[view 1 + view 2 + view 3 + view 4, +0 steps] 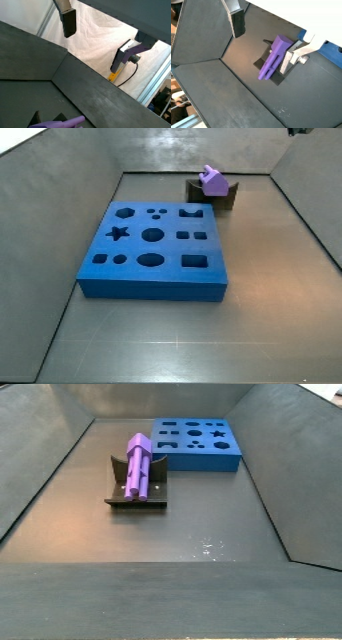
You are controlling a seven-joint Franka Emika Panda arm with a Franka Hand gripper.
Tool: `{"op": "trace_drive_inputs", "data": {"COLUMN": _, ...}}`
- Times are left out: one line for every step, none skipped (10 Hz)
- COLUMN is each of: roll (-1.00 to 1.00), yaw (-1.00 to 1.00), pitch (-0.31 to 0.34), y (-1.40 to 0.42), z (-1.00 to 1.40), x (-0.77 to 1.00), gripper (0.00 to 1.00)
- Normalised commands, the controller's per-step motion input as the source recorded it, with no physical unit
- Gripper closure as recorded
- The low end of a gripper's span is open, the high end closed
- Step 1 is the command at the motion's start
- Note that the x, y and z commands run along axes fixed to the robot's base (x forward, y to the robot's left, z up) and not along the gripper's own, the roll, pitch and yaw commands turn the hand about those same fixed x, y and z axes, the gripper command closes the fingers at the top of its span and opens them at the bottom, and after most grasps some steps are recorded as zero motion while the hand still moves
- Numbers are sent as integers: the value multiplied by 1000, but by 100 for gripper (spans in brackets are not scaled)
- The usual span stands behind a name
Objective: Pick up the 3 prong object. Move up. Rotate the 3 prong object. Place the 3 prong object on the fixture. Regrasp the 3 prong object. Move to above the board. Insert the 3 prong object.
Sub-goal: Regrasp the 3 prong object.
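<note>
Already we have the 3 prong object (pixel 135 462) resting on the fixture (pixel 138 496), so the pick, the lift, the rotation and the placing look finished. In both side views the purple peg lies tilted in the fixture's scooped cradle, prongs sloping down toward the base plate. What remains, as we judge it, is the regrasp, the move to above the board (pixel 154 248), and the insertion.

Our gripper (pixel 268 27) hangs well above the fixture, released and holding nothing: in a wrist view one dark-padded finger (pixel 238 22) stands to one side of the peg and the other finger (pixel 298 52) to the far side, with clear air between them and the purple piece far below. The side views barely catch the arm, only a dark scrap at the picture's upper edge, so its height over the fixture comes from the wrist views alone.

Beside the fixture sits the blue board, apart from it and not touching. Its cut-outs are all empty, among them a star (pixel 118 232), circles, squares and a cluster of three small dots (pixel 158 212), which we take to be the target for the prongs. Around everything rise the grey walls of the bin (pixel 54 439). Nothing lies between fixture and board, and nothing blocks a straight descent onto the peg.
</note>
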Motion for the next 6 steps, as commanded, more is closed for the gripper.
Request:
{"op": "trace_drive_inputs", "data": {"roll": 186, "yaw": 151, "pitch": -10, "y": -62, "z": -19, "x": 362, "gripper": 0}}
{"op": "trace_drive_inputs", "data": {"roll": 185, "yaw": 134, "pitch": -8, "y": -61, "z": -20, "x": 360, "gripper": 0}}
{"op": "trace_drive_inputs", "data": {"roll": 178, "yaw": 108, "pitch": 0, "y": -59, "z": -24, "x": 354, "gripper": 0}}
{"op": "trace_drive_inputs", "data": {"roll": 170, "yaw": 98, "pitch": 10, "y": -57, "z": -27, "x": 348, "gripper": 0}}
{"op": "trace_drive_inputs", "data": {"roll": 161, "yaw": 84, "pitch": 20, "y": -54, "z": -30, "x": 340, "gripper": 0}}
{"op": "trace_drive_inputs", "data": {"roll": 156, "yaw": 82, "pitch": 26, "y": -55, "z": -31, "x": 336, "gripper": 0}}
